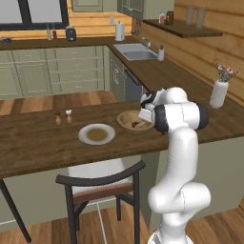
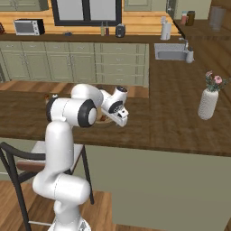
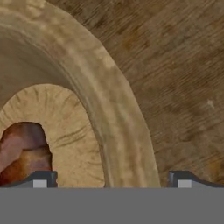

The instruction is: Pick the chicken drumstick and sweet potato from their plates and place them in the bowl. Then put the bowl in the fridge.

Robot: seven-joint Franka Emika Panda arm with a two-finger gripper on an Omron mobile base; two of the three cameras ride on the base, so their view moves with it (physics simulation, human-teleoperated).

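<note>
The gripper (image 3: 112,179) was seen with its jaws spread wide apart and nothing between them, poised low over the near edge of the bowl (image 1: 127,120), so that the thick wooden rim ran up between the two fingertips (image 3: 40,179) in the hand view. This straddling of the rim was judged to be a preparation for lifting the bowl by its wall, one finger inside and one outside. Inside the bowl, the chicken drumstick (image 3: 24,151) was found lying on the bottom, dark reddish-brown, close to the inner finger; a paler tan-orange patch at its lower side may have been the sweet potato, though this could not be told. On the counter (image 1: 38,138), one white plate (image 1: 96,134) was seen just beside the bowl, with a brownish patch at its middle. The fridge step was judged not yet begun, since the bowl rested on the counter
</note>
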